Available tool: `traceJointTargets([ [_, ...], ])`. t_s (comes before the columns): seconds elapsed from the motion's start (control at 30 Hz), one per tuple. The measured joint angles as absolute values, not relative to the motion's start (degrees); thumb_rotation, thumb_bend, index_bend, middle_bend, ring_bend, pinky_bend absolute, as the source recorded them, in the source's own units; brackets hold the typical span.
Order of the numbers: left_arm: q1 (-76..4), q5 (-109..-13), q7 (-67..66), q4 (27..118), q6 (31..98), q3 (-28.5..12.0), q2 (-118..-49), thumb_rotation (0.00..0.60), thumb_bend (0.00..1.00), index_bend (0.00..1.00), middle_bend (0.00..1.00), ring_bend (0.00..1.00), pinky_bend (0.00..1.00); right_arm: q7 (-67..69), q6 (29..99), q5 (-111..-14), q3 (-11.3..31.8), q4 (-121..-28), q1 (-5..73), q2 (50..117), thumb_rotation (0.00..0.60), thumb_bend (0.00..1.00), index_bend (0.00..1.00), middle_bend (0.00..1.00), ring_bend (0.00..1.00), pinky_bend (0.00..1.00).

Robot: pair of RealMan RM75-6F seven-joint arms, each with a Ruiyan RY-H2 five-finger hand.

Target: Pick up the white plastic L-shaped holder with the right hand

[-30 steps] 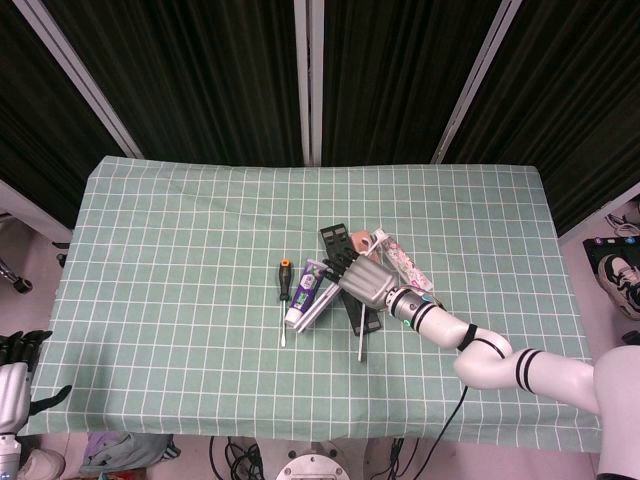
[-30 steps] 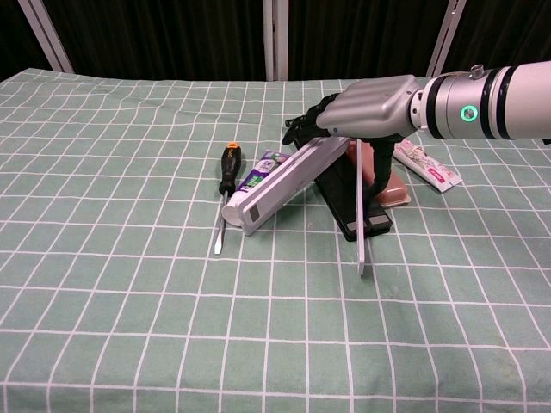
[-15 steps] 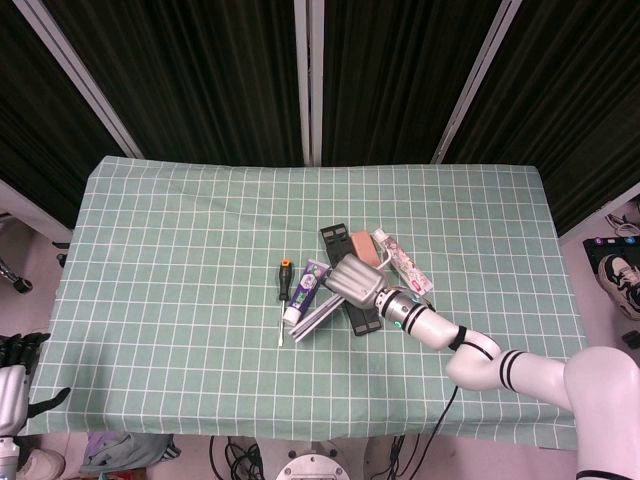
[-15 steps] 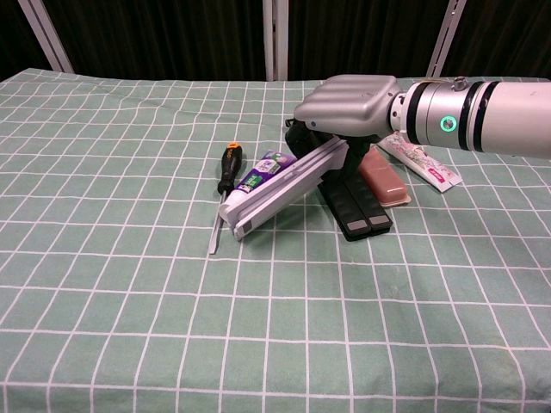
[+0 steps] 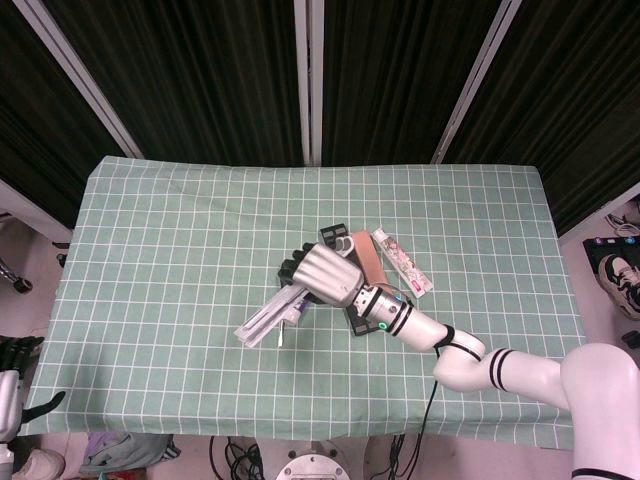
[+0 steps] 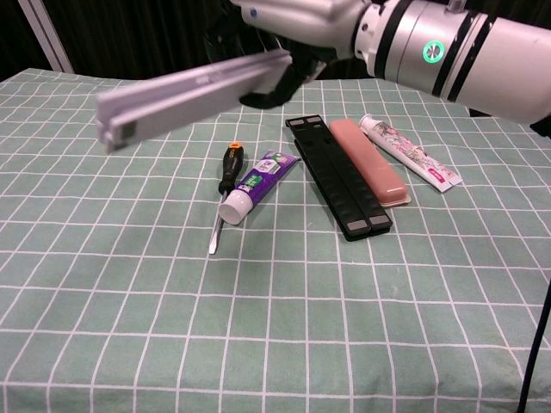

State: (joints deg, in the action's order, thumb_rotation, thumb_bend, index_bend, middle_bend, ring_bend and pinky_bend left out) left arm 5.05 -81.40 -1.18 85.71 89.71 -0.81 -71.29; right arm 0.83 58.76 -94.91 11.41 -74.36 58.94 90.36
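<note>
Chest view first: saw the right robot hand [image 6: 301, 19] closed around one end of the white plastic L-shaped holder [image 6: 189, 90], fingers wrapped under it and the back of the hand uppermost. Found the holder lifted clear of the surface [image 6: 129, 327], hanging over its middle, long and near level, with the free end reaching toward the left edge. Confirmed the same in the head view: robot hand [image 5: 325, 275] over the centre, holder [image 5: 268, 318] slanting out from it toward the near-left corner. Could not make out the second leg of the L in either view.

Judged the holder light and stiff, with no sag visible along its length. Judged the smooth plastic slippery, and an end grip apt to let the long arm swing or twist; reckoned a hold nearer the middle or at the bend steadier.

Below, on the surface, noted an orange-and-black screwdriver [image 6: 225, 172], just beside it a purple toothpaste tube [image 6: 254, 185], then a black strip [image 6: 340, 181], a pink bar [image 6: 370, 163] touching it, and a white tube [image 6: 409, 153] toward the right edge.

Glimpsed the left robot hand [image 5: 12, 385] off the near-left corner, mostly cut off; could not tell its state.
</note>
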Motion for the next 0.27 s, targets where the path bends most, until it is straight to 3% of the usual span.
traceJointTargets([
  [0.27, 5.3, -81.4, -1.3, 85.9, 89.8, -0.8, -71.2, 0.600, 0.01, 0.20, 0.17, 0.10, 0.15, 1.3, 64.8, -95.7, 14.6, -77.4, 59.4, 90.2, 0.600, 0.42, 0.79, 0.66, 0.51, 0.58],
])
